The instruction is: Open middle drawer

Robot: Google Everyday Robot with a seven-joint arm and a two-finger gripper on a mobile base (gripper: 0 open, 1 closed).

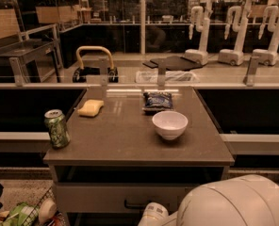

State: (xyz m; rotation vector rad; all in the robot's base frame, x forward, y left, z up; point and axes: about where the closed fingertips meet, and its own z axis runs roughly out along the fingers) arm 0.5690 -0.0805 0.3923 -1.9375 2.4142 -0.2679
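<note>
The middle drawer (97,197) is the wide grey front below the dark recess under the cabinet top. Its small black pull handle (134,204) sits at the centre, near the bottom edge of the view. The drawer front looks flush with the cabinet. My gripper (152,214) shows only as a white rounded end at the bottom edge, just right of and below the handle, close to it. The bulky white arm (238,204) fills the bottom right corner and hides the drawer's right part.
On the cabinet top (125,140) stand a green soda can (57,128) at the left edge, a yellow sponge (91,108), a blue snack bag (157,100) and a white bowl (169,124). A basket with packaged items (24,214) sits on the floor at lower left.
</note>
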